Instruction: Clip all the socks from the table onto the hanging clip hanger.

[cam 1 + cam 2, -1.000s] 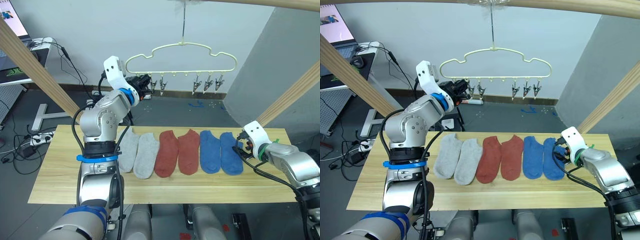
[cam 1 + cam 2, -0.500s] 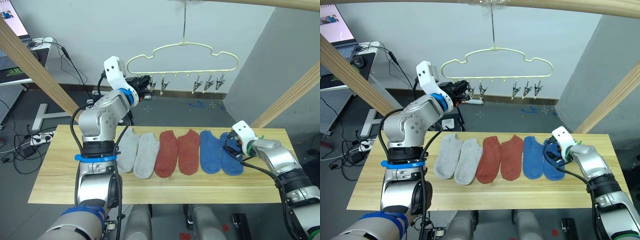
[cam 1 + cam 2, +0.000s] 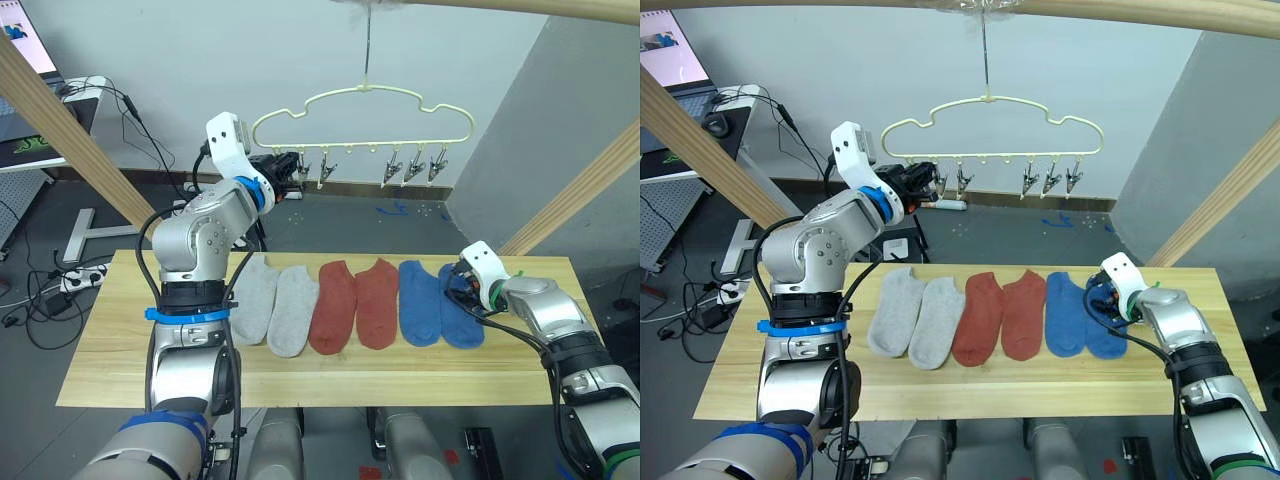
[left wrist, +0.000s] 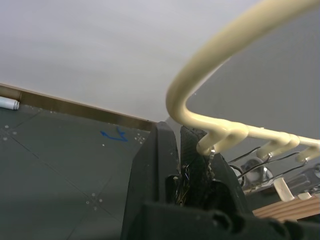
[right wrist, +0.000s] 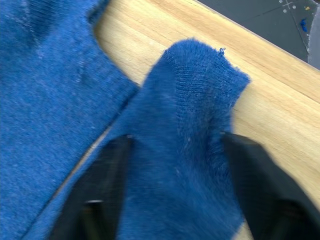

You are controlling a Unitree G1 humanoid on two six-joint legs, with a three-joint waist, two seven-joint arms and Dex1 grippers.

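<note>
Fuzzy blue sock (image 5: 185, 150), bunched cuff

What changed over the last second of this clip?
The right claw moved in from the table's right end onto the rightmost blue sock, its fingers now straddling the bunched cuff. The left claw stayed at the clip hanger; the other five socks stayed put.

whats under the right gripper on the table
The rightmost blue sock lies under the right gripper, its cuff end between the black fingers. Under the sock is the wooden table; the wood beneath it is covered.
</note>
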